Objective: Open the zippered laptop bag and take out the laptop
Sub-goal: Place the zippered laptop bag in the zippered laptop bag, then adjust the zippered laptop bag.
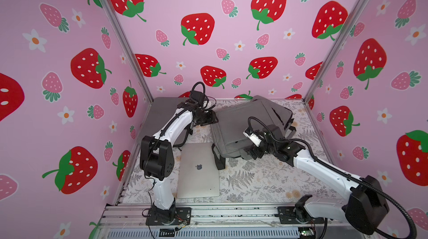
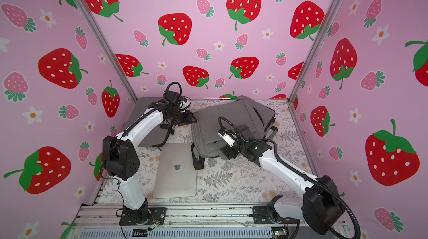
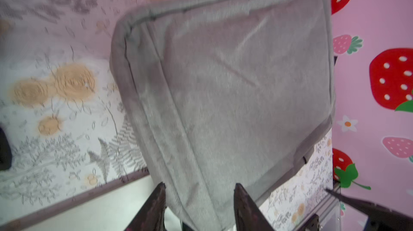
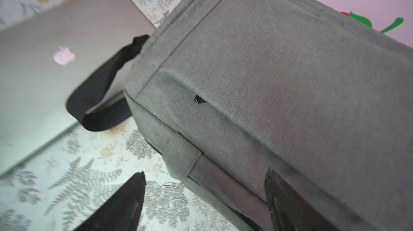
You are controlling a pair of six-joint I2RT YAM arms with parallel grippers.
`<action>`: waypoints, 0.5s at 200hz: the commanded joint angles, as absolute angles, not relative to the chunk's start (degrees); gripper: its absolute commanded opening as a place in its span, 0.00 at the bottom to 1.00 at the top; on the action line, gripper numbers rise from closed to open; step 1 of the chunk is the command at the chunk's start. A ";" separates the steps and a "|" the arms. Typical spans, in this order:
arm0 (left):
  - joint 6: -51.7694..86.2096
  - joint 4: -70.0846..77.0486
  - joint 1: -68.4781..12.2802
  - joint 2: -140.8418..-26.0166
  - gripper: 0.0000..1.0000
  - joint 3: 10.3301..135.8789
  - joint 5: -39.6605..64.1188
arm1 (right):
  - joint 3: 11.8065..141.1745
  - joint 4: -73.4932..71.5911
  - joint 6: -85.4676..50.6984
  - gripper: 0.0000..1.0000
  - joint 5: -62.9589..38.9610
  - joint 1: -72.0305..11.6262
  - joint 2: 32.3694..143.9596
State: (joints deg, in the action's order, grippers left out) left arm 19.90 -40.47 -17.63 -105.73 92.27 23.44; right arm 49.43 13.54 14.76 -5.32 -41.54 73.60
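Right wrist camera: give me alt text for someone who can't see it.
A gray laptop bag fills most of the frame, lying on a floral tablecloth. Beside it lies a closed silver laptop, with a black strap looped over its edge. The right gripper stands wide open.

The grey laptop bag (image 3: 223, 84) fills the middle, blurred, lying on the floral table cover (image 3: 55, 140). Its near corner sits between the parted fingers (image 3: 156, 207) of the left gripper (image 3: 200, 188). A pale laptop (image 3: 100, 207) lies beside them, and the strawberry wall (image 3: 380, 73) runs along the bag's far edge
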 commanded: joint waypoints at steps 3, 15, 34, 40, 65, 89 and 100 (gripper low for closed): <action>24.11 -35.37 -19.23 -98.71 0.52 82.76 24.33 | 48.96 10.79 29.32 0.89 -0.22 -44.44 75.81; 26.86 -31.88 -20.01 -94.86 0.52 76.56 24.31 | 49.16 9.62 31.98 0.90 0.84 -46.74 77.53; 30.71 -27.94 -22.25 -89.94 0.52 68.34 23.47 | 49.87 9.07 35.69 0.91 3.16 -49.30 81.16; 32.06 -26.72 -23.03 -88.55 0.52 65.85 23.23 | 50.07 8.94 36.27 0.91 3.35 -49.77 82.22; 39.14 -19.97 -25.50 -81.95 0.53 55.40 23.19 | 51.07 8.02 37.30 0.91 3.35 -50.77 85.93; 42.98 -17.63 -26.52 -76.74 0.53 49.25 22.65 | 51.35 5.45 38.66 0.89 5.15 -51.16 88.69; 44.29 -17.11 -26.92 -75.58 0.53 47.46 22.44 | 51.33 3.86 39.06 0.88 5.70 -51.17 89.68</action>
State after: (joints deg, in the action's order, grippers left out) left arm 37.82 -22.63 -26.26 -78.72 50.46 23.11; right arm 49.56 7.66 35.27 3.70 -50.81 88.07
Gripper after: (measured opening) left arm 0.530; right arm 0.891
